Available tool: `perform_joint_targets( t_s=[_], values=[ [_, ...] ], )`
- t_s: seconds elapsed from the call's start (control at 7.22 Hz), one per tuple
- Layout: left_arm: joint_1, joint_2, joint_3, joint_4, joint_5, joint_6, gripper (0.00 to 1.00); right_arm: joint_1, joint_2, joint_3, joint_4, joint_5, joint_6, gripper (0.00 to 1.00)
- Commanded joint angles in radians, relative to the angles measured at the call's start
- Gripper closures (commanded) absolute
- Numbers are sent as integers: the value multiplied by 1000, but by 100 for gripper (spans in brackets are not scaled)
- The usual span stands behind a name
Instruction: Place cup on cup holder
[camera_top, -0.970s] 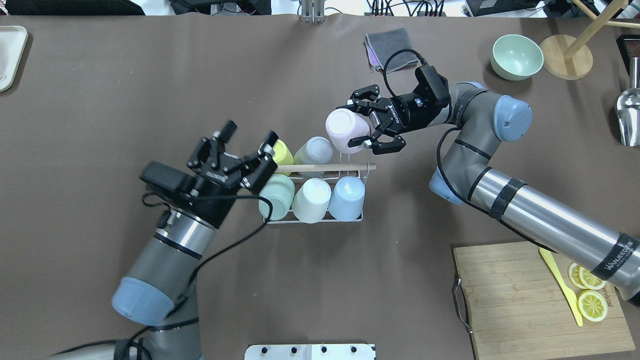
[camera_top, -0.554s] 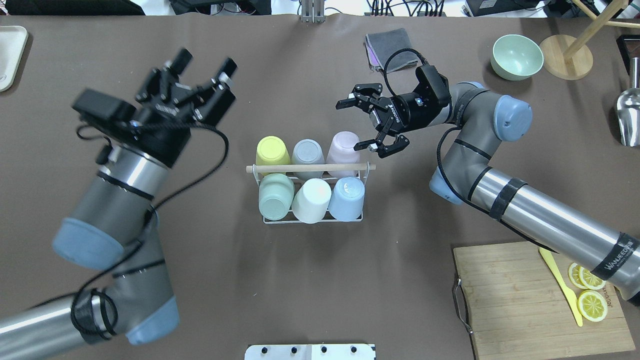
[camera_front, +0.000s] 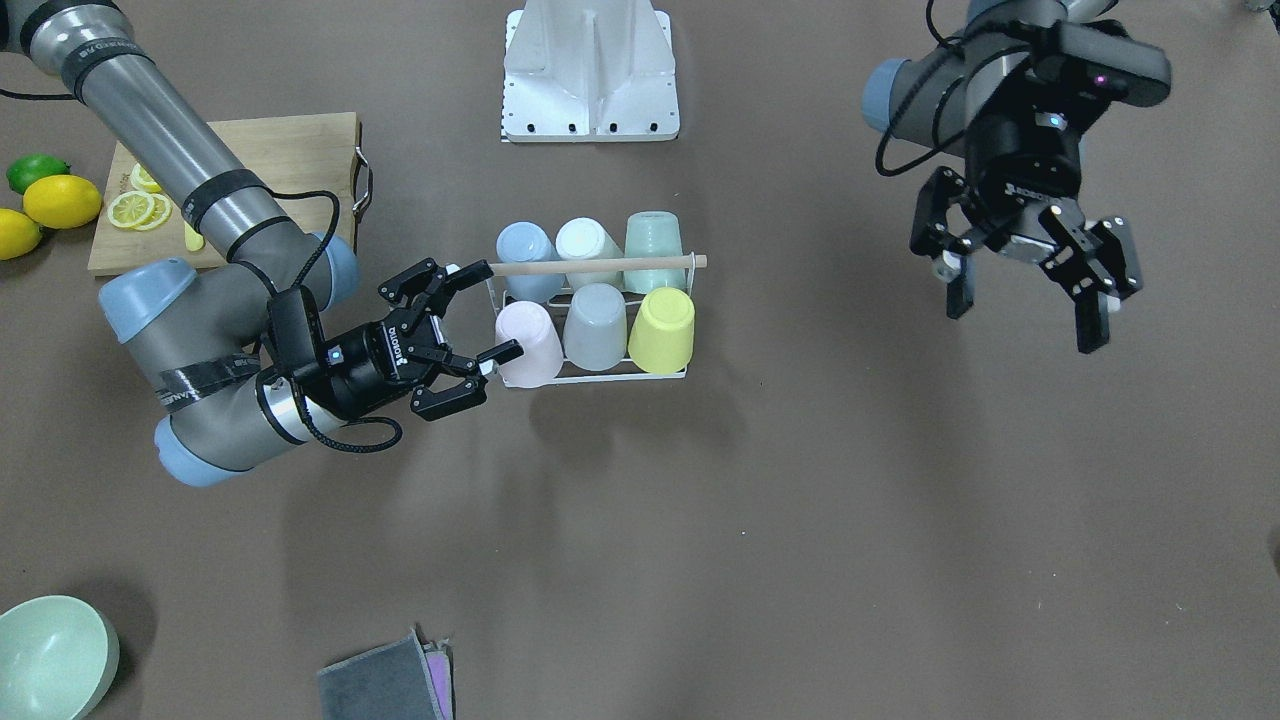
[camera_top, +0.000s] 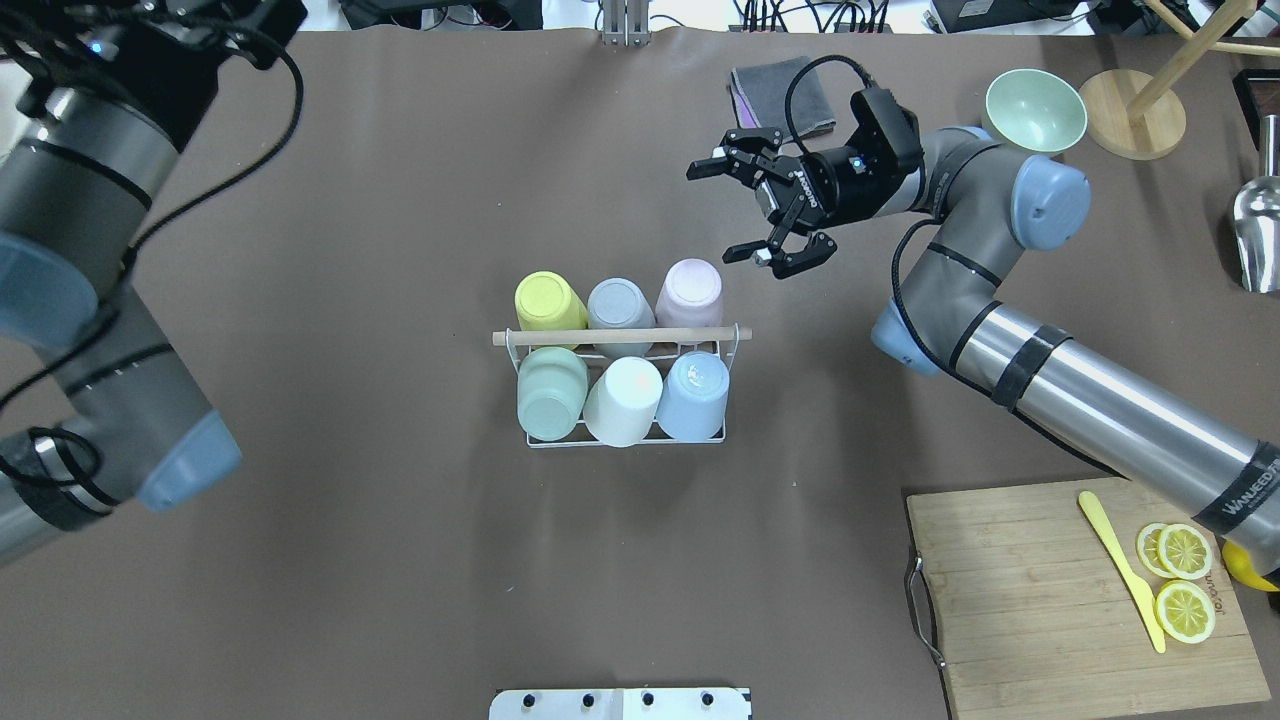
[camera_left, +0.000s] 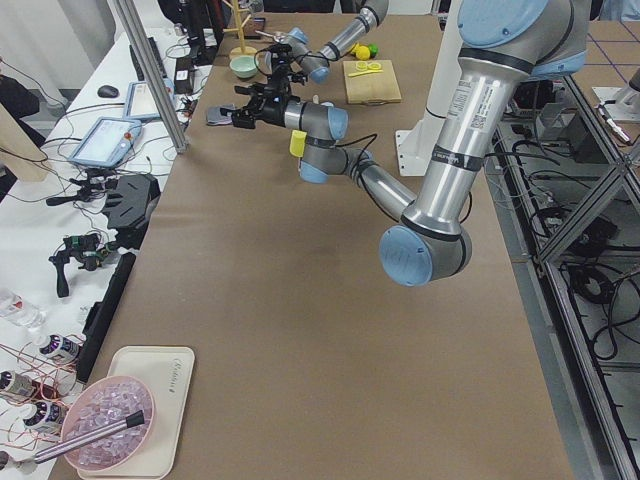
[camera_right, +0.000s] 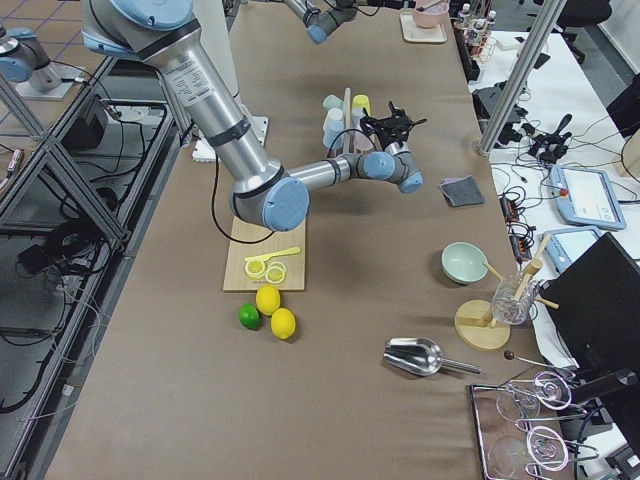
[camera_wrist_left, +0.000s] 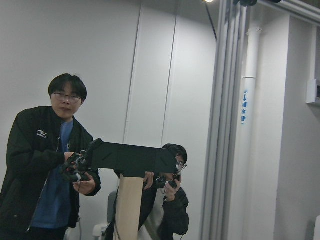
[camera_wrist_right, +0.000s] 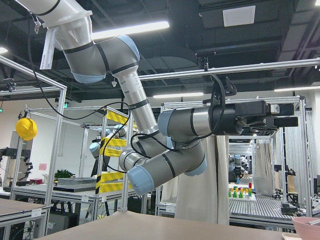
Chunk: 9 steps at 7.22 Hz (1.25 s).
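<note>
The white wire cup holder (camera_top: 620, 337) with a wooden rod handle stands mid-table and also shows in the front-facing view (camera_front: 600, 265). Several cups sit upside down on its prongs. They include a pink cup (camera_top: 688, 290) at the back right, a yellow cup (camera_top: 548, 300) and a blue cup (camera_top: 695, 395). My right gripper (camera_top: 718, 213) is open and empty, raised beyond and to the right of the pink cup (camera_front: 528, 342). My left gripper (camera_front: 1022, 318) is open and empty, high and far off to the holder's left. It is out of the overhead view.
A wooden cutting board (camera_top: 1010, 590) with lemon slices and a yellow knife lies front right. A green bowl (camera_top: 1035, 112), a wooden stand (camera_top: 1130, 110) and a metal scoop (camera_top: 1258, 230) are back right. A grey cloth (camera_top: 770, 95) lies behind the right gripper. A white tray (camera_top: 20, 110) is far left.
My right gripper let go of the pink cup, which now sits on the holder, and drew back away from it. My left arm swung from the holder to the far left.
</note>
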Motion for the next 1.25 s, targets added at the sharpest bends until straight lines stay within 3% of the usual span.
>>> perform_joint_targets(
  t_s=[0.0,0.28,0.69,0.97,1.11],
  values=[
    [-156,59,0,223,-240,-119,3,73,8,30,-21,-33,244,3],
    [-302,134,1,375,-503,-152,3,131,6,69,-153,-113,635,2],
    [-402,296,35,550,-731,-26,3,188,6,127,-416,-339,1116,2],
    [-500,352,92,594,-964,79,4,187,0,172,-606,-496,1200,2],
    [-566,360,118,719,-1138,210,4,173,-1,181,-704,-545,1201,2]
  ],
)
